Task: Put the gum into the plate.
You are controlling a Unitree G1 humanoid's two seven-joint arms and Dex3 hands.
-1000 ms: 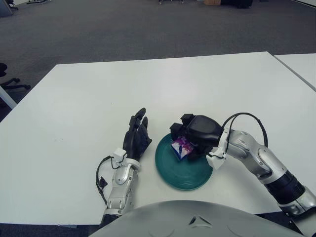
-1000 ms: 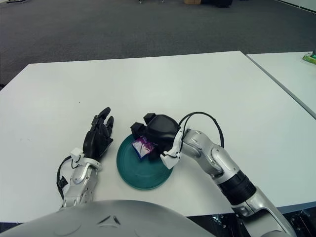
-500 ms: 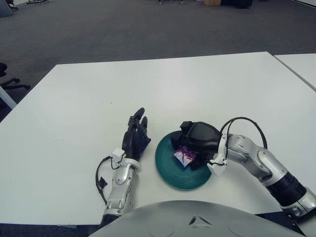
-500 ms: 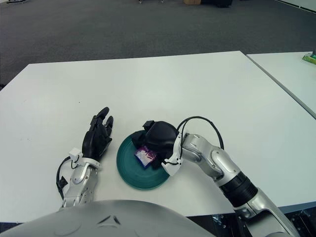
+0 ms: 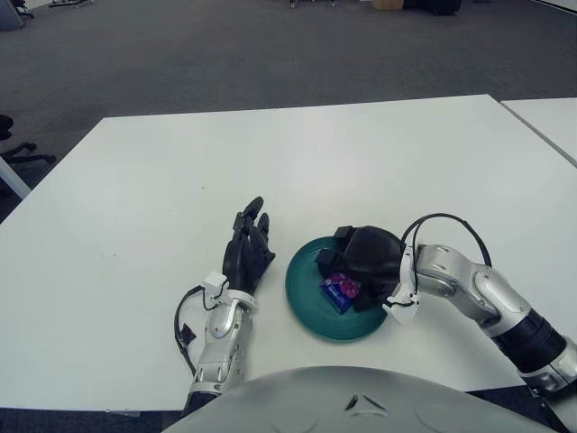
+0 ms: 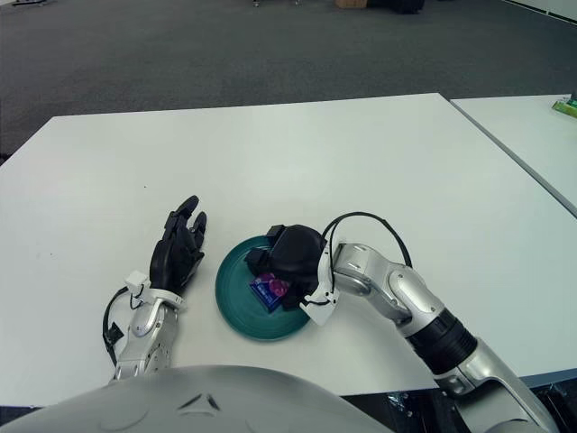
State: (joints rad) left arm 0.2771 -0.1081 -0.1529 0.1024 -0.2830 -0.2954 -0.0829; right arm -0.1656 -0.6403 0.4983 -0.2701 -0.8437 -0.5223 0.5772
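The gum (image 5: 341, 290), a small purple and blue packet, is down inside the dark green plate (image 5: 306, 302), right of its middle. My right hand (image 5: 345, 273) reaches in from the right and hunches over the plate, its black fingers opening to let go of the packet. The hand hides the plate's far right rim. My left hand (image 5: 249, 247) shows just left of the plate on the white table (image 5: 270, 153), fingers straight and holding nothing.
A second white table (image 5: 552, 122) stands to the right across a narrow gap, with a small green object (image 6: 566, 106) on it. A chair base (image 5: 20, 153) shows off the left edge. Grey carpet lies beyond the table.
My right hand has lowered the gum from above the plate's far half down into the plate and drawn slightly toward me. The plate shifted a little right. The left hand stayed still.
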